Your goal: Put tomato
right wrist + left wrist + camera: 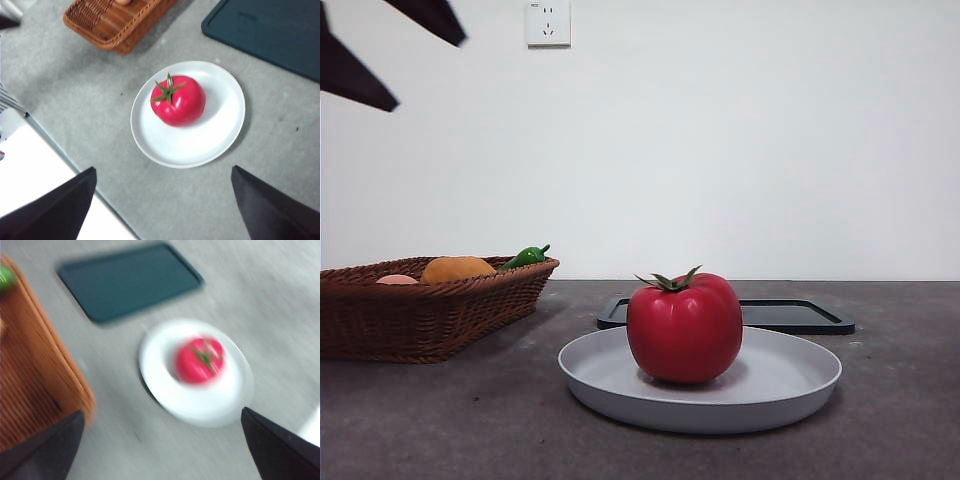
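The glossy red tomato (684, 325) with a green stem cap stands upright on a white plate (790, 375) in the middle of the table. It also shows in the blurred left wrist view (200, 360) and in the right wrist view (178, 100). My left gripper (162, 440) is open and empty, high above the table between the basket and the plate. My right gripper (160, 200) is open and empty, high above the plate (210, 135) near the table's edge. Two black jaw tips (360, 60) show at the front view's top left corner.
A brown wicker basket (420, 310) at the left holds an orange round fruit (457, 268) and a green chili pepper (525, 257). A dark flat tray (800, 315) lies behind the plate. A wall socket (548, 22) is on the back wall.
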Available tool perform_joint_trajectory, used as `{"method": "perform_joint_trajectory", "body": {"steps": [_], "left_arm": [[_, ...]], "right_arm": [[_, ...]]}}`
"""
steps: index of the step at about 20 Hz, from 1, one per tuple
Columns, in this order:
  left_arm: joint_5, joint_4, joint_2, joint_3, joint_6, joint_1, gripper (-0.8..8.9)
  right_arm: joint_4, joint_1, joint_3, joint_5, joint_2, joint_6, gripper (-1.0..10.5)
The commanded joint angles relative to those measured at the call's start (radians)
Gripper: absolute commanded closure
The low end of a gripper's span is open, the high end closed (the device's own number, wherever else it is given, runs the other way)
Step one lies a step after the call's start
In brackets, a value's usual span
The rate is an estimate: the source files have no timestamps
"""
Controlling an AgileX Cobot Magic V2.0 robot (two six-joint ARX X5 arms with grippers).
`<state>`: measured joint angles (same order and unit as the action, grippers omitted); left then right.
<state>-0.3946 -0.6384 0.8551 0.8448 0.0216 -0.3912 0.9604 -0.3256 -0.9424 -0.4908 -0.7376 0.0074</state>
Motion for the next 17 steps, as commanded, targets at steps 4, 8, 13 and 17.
{"method": "perform_joint_trajectory", "body": {"steps": [4, 8, 13, 17], "left_arm": [[-0.15, -0.229, -0.055, 0.015, 0.064, -0.002, 3.18], [-0.161, -0.262, -0.064, 0.015, 0.076, -0.002, 3.18], [-0.16, -0.256, -0.064, 0.015, 0.076, -0.002, 3.18], [-0.161, -0.255, -0.064, 0.015, 0.076, -0.002, 3.18]], "right_arm": [[-0.029, -0.005, -0.021, 0.0, -0.036, 0.007, 5.2], [-0.032, -0.005, -0.021, 0.0, -0.081, 0.007, 5.2], [-0.069, -0.042, -0.021, -0.01, -0.137, 0.007, 5.2], [-0.18, -0.12, -0.021, -0.005, -0.233, 0.007, 5.2]]}}
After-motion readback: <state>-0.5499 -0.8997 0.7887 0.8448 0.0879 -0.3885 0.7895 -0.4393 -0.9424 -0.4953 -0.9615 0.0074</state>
